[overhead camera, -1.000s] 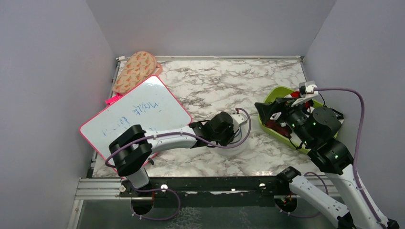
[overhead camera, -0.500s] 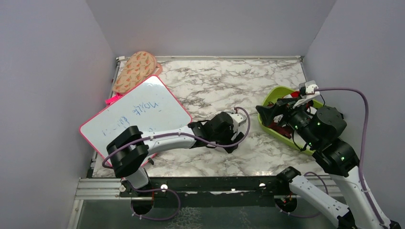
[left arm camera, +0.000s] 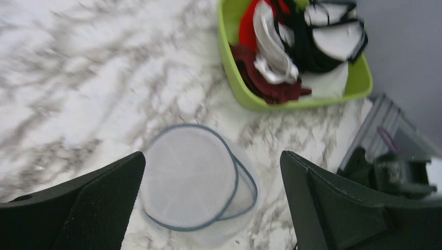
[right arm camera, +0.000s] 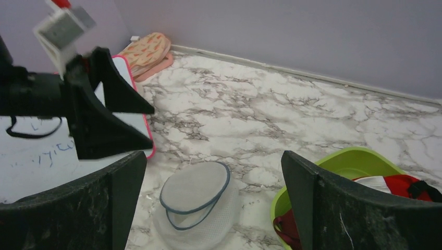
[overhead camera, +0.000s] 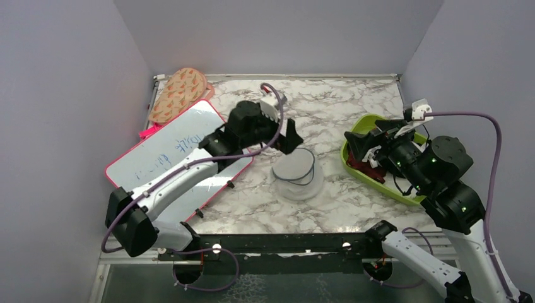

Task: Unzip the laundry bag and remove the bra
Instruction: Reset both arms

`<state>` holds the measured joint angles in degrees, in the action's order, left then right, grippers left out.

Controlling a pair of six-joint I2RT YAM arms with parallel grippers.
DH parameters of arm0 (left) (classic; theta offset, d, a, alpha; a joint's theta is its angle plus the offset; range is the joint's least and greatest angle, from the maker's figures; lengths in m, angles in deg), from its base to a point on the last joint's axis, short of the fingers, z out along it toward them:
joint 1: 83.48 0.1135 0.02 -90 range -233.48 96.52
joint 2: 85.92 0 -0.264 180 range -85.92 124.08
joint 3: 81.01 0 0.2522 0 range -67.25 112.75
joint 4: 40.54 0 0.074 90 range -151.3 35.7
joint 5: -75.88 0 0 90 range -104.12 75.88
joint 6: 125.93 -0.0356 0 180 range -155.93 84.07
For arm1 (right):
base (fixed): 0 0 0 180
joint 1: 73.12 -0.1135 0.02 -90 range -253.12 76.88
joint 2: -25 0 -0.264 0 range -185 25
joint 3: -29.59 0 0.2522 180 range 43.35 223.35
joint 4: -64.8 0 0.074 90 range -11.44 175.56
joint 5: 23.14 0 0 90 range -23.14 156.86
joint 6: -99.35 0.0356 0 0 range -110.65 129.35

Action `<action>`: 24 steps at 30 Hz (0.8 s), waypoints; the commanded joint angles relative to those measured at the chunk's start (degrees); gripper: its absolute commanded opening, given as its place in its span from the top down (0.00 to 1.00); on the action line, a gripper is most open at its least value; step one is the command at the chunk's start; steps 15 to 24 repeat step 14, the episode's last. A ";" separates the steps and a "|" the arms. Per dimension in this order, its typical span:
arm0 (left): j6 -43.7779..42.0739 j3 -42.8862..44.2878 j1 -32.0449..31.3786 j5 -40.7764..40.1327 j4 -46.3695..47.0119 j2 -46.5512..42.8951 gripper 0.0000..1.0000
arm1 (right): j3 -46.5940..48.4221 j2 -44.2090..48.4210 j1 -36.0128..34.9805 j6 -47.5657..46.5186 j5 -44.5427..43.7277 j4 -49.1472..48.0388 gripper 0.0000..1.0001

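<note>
The laundry bag (overhead camera: 298, 173) is a squat white mesh drum sitting mid-table; its dark-rimmed lid (right arm camera: 195, 186) lies ajar, with a gap along the zipper line. My left gripper (overhead camera: 284, 140) hangs open above and behind the bag (left arm camera: 195, 179), touching nothing. My right gripper (overhead camera: 356, 151) is open over the left end of the lime-green tray (overhead camera: 361, 124), and the bag (right arm camera: 195, 208) shows between its fingers. Black fabric that looks like the bra (left arm camera: 305, 52) lies in the tray (left arm camera: 229, 78) among dark red and white cloths.
A pink-framed whiteboard (overhead camera: 183, 145) lies at the left under my left arm. A patterned padded item (overhead camera: 180, 91) rests in the back left corner. Grey walls enclose the marble table on three sides.
My left gripper opened, let go of the bag and rose back toward the whiteboard, uncovering the lid. The right gripper drifted slightly right over the tray.
</note>
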<state>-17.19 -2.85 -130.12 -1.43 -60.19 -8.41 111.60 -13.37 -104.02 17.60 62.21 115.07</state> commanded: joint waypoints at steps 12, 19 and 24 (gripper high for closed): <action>-10.81 18.27 6.65 -24.97 2.37 -23.60 0.01 | 12.50 -3.72 0.13 -7.58 -5.54 -5.00 0.00; -10.22 17.56 6.64 -25.75 1.17 -25.03 0.01 | 11.41 -3.39 0.13 -7.69 -4.81 -7.53 0.00; -10.22 17.56 6.64 -25.75 1.17 -25.03 0.01 | 11.41 -3.39 0.13 -7.69 -4.81 -7.53 0.00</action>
